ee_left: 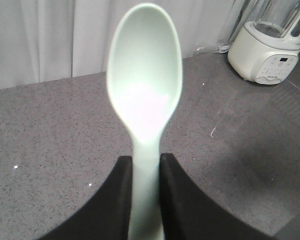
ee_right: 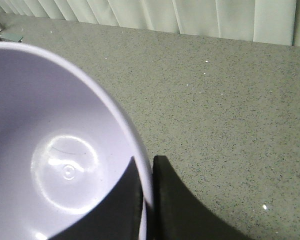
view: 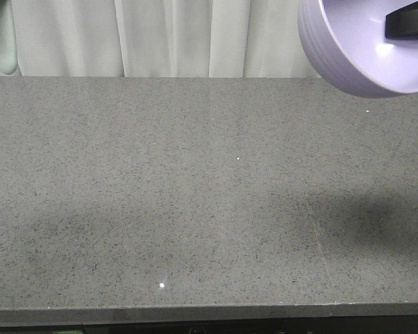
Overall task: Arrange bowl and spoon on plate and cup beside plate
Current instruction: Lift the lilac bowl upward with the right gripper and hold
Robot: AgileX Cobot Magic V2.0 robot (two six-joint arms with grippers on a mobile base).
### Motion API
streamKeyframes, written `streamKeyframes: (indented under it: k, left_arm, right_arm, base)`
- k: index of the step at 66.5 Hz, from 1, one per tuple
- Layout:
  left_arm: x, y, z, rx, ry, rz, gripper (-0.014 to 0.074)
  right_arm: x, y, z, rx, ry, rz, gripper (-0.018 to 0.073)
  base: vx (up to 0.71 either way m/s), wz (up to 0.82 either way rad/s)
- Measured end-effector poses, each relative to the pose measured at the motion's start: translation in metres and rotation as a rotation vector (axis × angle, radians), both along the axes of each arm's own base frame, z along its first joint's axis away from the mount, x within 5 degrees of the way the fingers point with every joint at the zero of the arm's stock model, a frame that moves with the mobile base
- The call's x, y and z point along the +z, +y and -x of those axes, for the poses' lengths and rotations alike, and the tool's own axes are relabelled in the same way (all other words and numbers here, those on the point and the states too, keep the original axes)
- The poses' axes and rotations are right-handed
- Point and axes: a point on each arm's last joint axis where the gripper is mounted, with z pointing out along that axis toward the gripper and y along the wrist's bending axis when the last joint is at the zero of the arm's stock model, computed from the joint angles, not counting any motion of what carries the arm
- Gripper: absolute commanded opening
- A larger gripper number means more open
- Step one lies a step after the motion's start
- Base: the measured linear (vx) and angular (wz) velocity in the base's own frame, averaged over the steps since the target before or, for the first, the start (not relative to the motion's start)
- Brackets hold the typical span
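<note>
While left fingers (ee_left: 117, 200) clamp handle of pale mint-green plastic spoon (ee_left: 145, 85), scoop mid-frame, right fingers (ee_right: 177, 200) pinch wall of lavender plastic bowl (view: 348, 59), upper right, above grey speckled surface (view: 195, 195).

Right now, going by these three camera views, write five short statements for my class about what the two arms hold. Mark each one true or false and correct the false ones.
1. The left gripper has its jaws shut on the spoon by its handle. True.
2. The bowl is empty. True.
3. The bowl rests on the counter. False: the right gripper holds it off the counter, tilted.
4. The spoon's scoop carries food. False: the scoop is bare.
5. One jaw of the right gripper is inside the bowl's rim and the other outside it. True.
</note>
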Motion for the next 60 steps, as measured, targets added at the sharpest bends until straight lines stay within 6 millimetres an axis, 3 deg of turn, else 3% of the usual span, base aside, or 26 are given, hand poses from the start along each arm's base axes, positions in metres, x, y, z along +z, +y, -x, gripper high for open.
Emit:
streamKeyframes:
  k: [60]
  left_arm:
    - [0.0000, 0.0000, 0.0000, 0.000, 0.000, 0.000, -0.0008]
  right_arm:
    - [0.0000, 0.0000, 0.0001, 0.001, 0.001, 0.000, -0.0006]
  base:
    - [0.00, 0.00]
